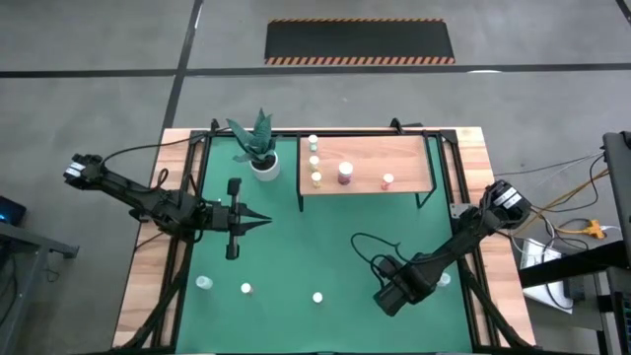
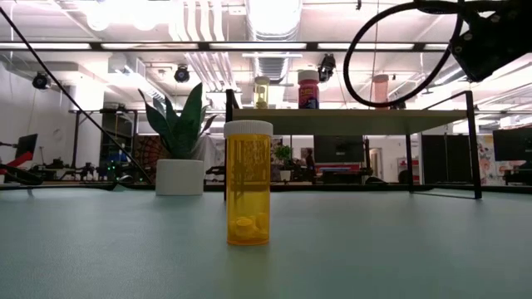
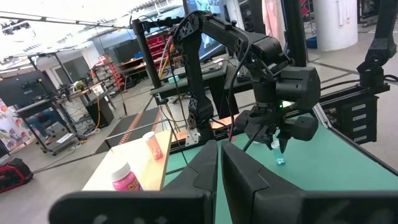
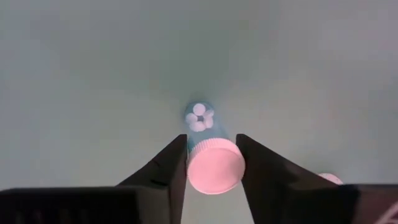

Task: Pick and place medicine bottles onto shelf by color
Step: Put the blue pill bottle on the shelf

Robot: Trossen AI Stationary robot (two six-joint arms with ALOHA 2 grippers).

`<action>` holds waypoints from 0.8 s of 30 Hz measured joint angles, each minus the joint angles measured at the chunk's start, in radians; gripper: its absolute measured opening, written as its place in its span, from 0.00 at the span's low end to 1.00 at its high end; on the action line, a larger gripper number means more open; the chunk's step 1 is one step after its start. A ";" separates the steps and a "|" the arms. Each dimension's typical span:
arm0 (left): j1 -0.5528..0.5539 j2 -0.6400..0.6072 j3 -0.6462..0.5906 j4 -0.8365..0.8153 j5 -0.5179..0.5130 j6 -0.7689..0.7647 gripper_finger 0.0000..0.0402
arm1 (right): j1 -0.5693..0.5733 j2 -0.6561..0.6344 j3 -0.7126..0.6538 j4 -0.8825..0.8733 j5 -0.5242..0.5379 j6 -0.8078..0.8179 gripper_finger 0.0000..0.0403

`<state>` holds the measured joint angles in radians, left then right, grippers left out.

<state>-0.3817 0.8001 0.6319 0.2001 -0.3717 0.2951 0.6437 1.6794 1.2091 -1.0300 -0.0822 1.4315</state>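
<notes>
On the green mat [image 1: 296, 247], scattered bottles [image 1: 317, 297]; busy workshop behind

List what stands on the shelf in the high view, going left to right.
Column of three small bottles → larger magenta bottle → small pink bottle, all on the shelf.

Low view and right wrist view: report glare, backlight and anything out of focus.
Low view: ceiling lights blow out above; orange bottle sharp, plant and shelf backlit and darker. Right wrist view: even, soft light; the teal bottle between the right gripper's fingers shows its white cap blurred.
</notes>
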 joint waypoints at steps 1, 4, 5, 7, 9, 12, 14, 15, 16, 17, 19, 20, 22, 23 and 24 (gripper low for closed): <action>0.000 0.000 0.000 0.000 0.000 0.000 0.01 | 0.000 0.000 0.000 -0.001 0.000 0.001 0.27; 0.000 0.000 0.000 0.000 0.000 0.000 0.01 | 0.000 -0.001 0.000 -0.001 0.000 0.000 0.23; 0.000 0.000 0.000 0.000 0.000 0.000 0.01 | 0.000 -0.002 0.000 -0.001 -0.001 -0.002 0.23; 0.000 0.000 0.000 0.000 0.000 0.000 0.01 | 0.000 -0.003 0.004 -0.004 -0.016 -0.021 0.23; 0.000 0.000 0.000 0.000 0.000 0.000 0.01 | 0.000 -0.003 0.018 -0.006 -0.031 -0.054 0.23; 0.000 0.000 0.000 0.000 0.000 0.000 0.01 | -0.003 -0.005 0.058 -0.008 -0.035 -0.092 0.25; 0.000 0.000 0.000 0.000 0.000 0.000 0.01 | -0.009 -0.005 0.101 -0.005 -0.043 -0.130 0.25; 0.000 0.000 0.000 0.000 0.000 0.000 0.01 | -0.013 -0.005 0.126 -0.004 -0.042 -0.150 0.25; 0.000 0.000 0.000 0.000 0.000 0.000 0.01 | -0.017 -0.005 0.152 -0.005 -0.046 -0.172 0.25; 0.000 0.000 0.000 0.000 0.000 0.000 0.01 | -0.022 -0.006 0.180 -0.005 -0.048 -0.191 0.26; 0.000 0.000 0.000 0.000 0.000 0.000 0.01 | -0.033 -0.006 0.239 -0.006 -0.048 -0.233 0.26; 0.000 0.000 0.000 0.000 0.000 0.000 0.01 | -0.039 -0.006 0.272 -0.009 -0.049 -0.260 0.26; 0.000 0.000 0.000 0.000 0.000 0.000 0.01 | -0.057 -0.006 0.340 -0.012 -0.039 -0.318 0.26; 0.000 0.000 0.000 0.000 0.000 0.000 0.01 | -0.067 -0.006 0.375 -0.014 -0.023 -0.353 0.26; 0.000 0.000 0.000 0.000 0.000 0.000 0.01 | -0.078 -0.006 0.410 -0.015 0.001 -0.390 0.26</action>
<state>-0.3820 0.8001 0.6315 0.2001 -0.3717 0.2948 0.5658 1.6737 1.6189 -1.0451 -0.0809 1.0420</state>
